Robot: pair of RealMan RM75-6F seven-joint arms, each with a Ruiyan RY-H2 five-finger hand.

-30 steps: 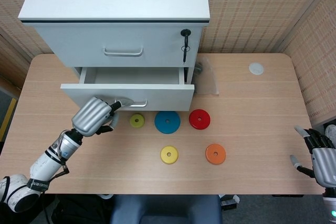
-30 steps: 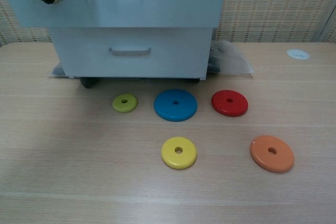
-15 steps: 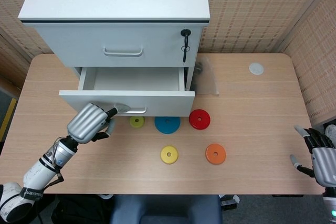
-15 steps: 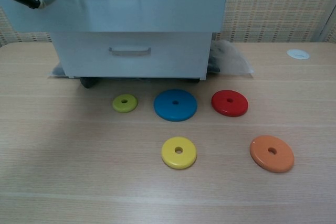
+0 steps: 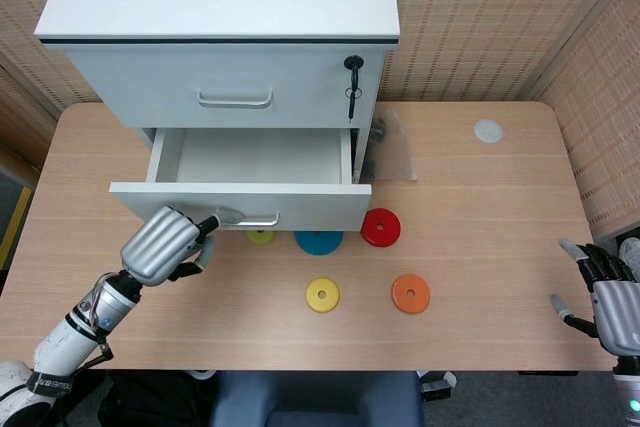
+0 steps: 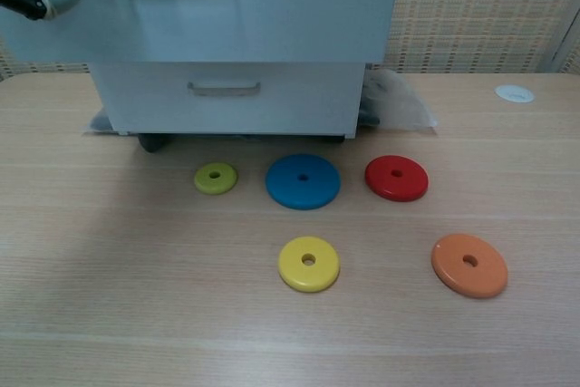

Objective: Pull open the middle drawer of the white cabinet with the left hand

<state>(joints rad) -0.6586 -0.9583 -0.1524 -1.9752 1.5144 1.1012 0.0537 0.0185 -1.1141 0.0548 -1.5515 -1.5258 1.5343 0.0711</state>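
White middle drawer (image 5: 240, 205) slides further out.
Left hand (image 5: 165, 245), fingers hooked on its handle (image 5: 250, 218), is still pulling.

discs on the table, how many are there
5. Olive-green disc, blue disc and red disc lie in a row before the cabinet; yellow disc and orange disc lie nearer the camera. The open middle drawer partly covers two from above.

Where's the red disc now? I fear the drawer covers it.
In the head view the red disc lies just under the open middle drawer's right corner, beside the blue disc, only slightly overlapped.
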